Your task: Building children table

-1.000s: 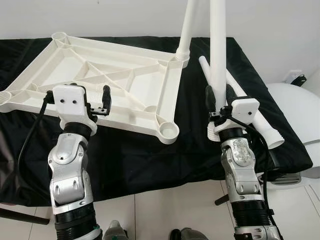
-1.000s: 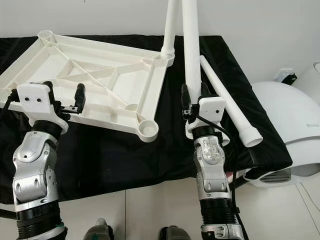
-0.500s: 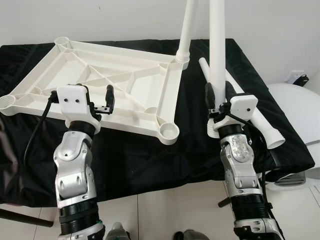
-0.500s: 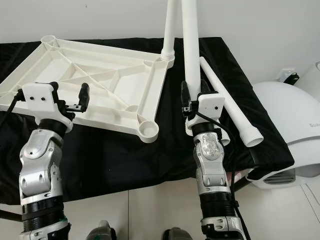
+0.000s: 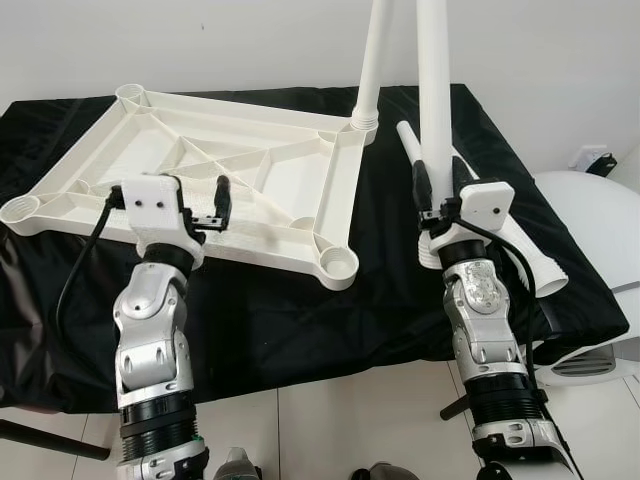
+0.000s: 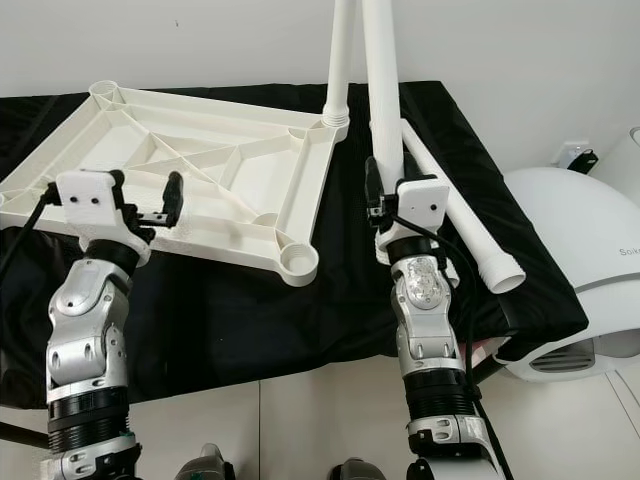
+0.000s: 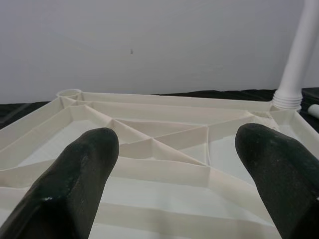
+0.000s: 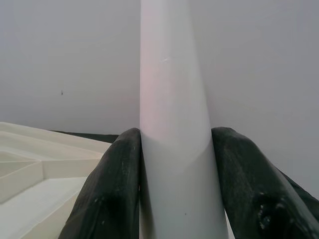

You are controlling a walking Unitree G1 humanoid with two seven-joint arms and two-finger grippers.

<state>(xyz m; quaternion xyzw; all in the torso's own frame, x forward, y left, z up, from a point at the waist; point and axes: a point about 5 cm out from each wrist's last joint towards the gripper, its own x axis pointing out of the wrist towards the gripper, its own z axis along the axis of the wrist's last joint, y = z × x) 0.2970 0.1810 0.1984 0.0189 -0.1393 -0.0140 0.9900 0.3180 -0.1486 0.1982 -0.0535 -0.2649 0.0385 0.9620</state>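
Tabletop (image 5: 250,170) corner socket holds upright leg (image 5: 368,70); right pincer (image 5: 440,190) grips another.

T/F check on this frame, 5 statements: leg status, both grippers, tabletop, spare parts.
1. The right gripper is clamped on a white table leg held upright. True.
2. The left gripper is shut on the tabletop's rim. False: its fingers are spread open and hold nothing, at the near edge of the tabletop.
3. One leg already stands in the far right corner socket. True.
4. The tabletop lies with its smooth side up. False: its ribbed underside faces up.
5. The near right corner socket has a leg in it. False: it is empty; a spare leg lies on the black cloth.
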